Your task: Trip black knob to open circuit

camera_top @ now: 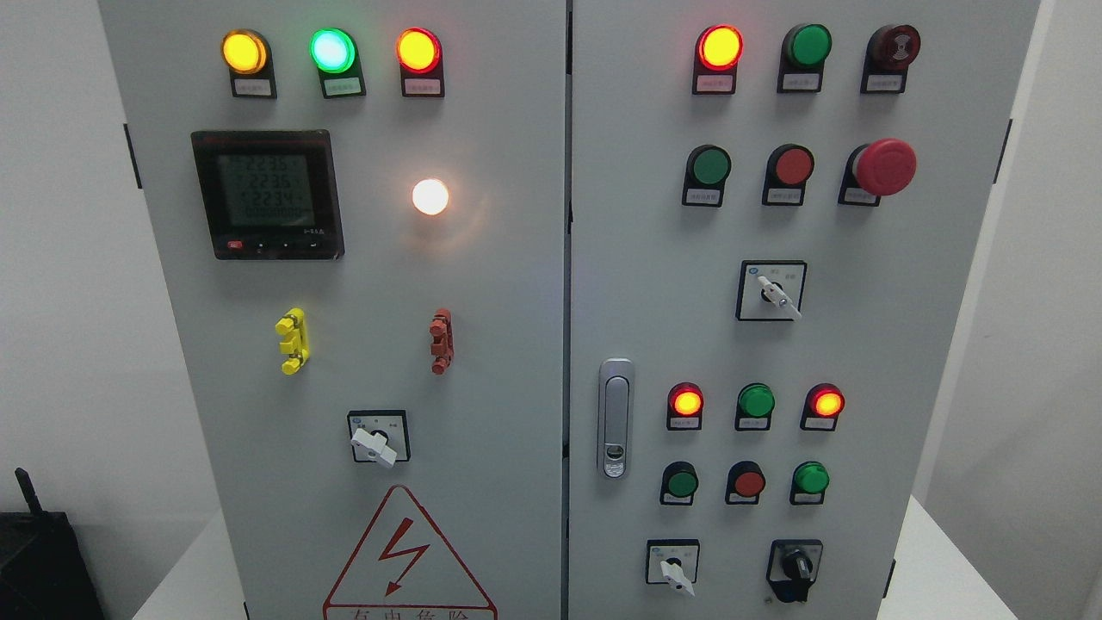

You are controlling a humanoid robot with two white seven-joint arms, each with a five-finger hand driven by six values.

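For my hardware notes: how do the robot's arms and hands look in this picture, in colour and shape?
Neither arm nor hand is in view, so their look cannot be told. Only the grey cabinet shows, with the black knob at its lower right.

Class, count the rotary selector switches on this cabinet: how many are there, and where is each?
4. White-handled switch low on the left door; white one mid right door; white one at bottom right door; black knob beside it. None seem hidden.

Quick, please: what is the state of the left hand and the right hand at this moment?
Left hand: not in view, so its state cannot be told.
Right hand: not in view either. Nothing touches the black knob.
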